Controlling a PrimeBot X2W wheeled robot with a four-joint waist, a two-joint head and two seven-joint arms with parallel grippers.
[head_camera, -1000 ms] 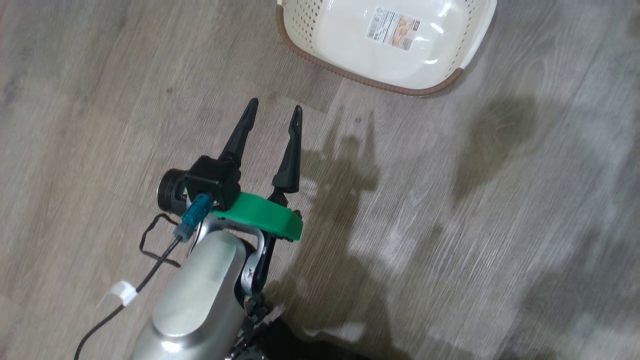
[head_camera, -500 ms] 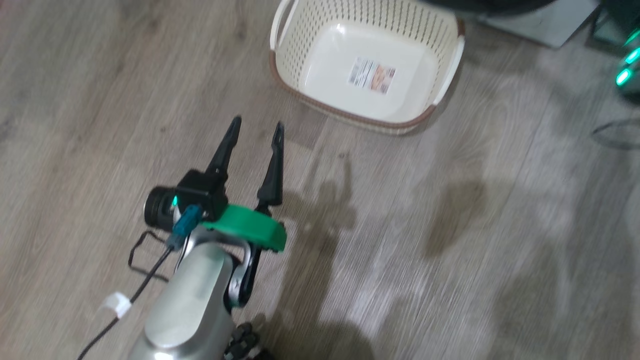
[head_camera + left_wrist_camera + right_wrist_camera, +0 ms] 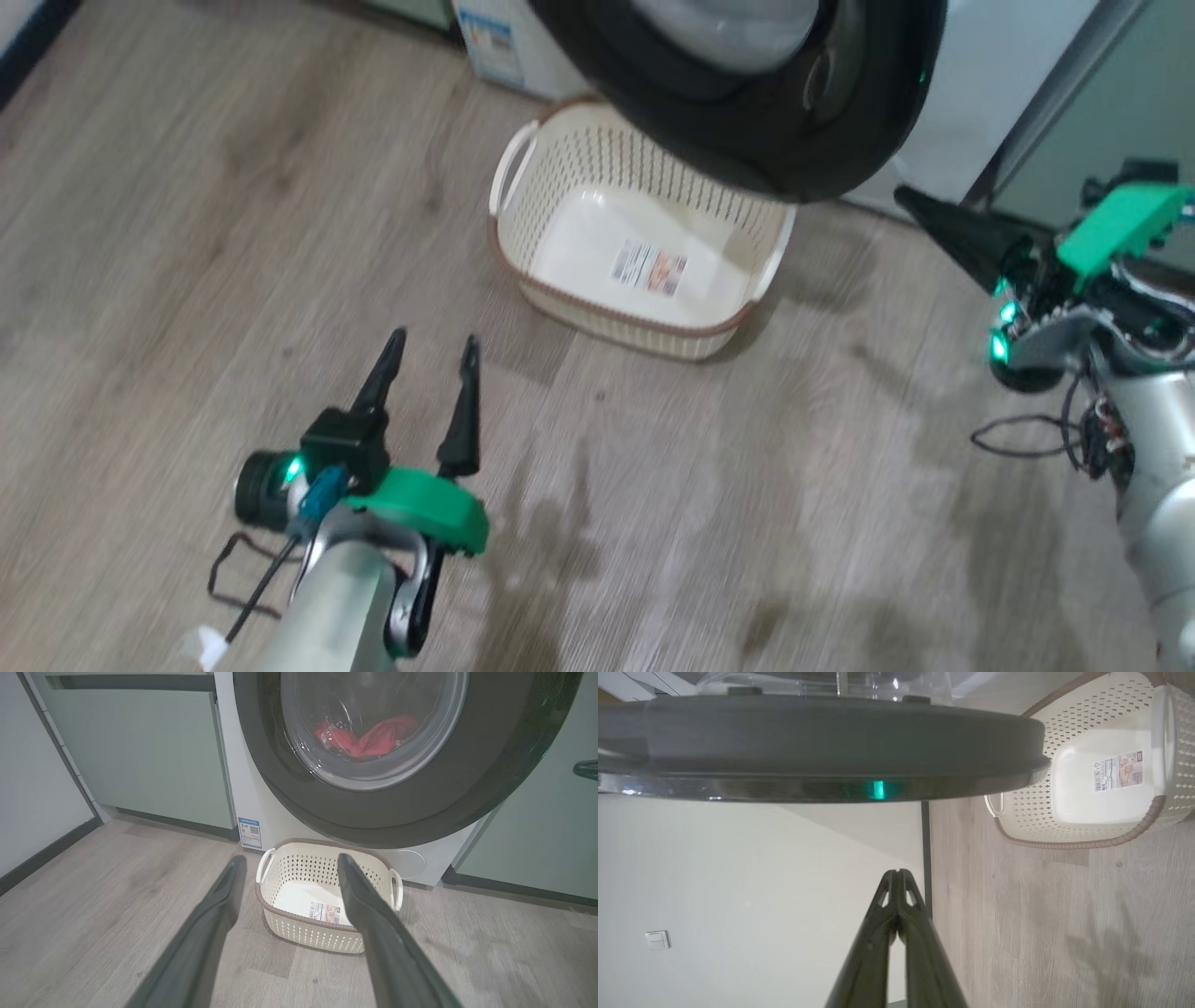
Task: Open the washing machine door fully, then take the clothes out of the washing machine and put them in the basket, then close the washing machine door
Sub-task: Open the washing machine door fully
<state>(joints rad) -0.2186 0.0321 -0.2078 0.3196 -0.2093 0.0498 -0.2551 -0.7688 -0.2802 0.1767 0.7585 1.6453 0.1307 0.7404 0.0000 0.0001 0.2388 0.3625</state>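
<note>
Black-rimmed door [image 3: 747,140] is coming into view, camera lifting: opening likely starting; left end effector [image 3: 434,338] gaping; right end effector [image 3: 901,193] closed, empty.

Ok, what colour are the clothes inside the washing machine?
The clothes are red, clearest in the left wrist view.

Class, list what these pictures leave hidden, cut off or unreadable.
Clothes: left wrist view, reflections in the door blur them; count unclear.
Basket, far rim: head view, the door covers it.
Basket label: left wrist view, too small to read.
Door, top: head view, cut by the upper edge.
</note>
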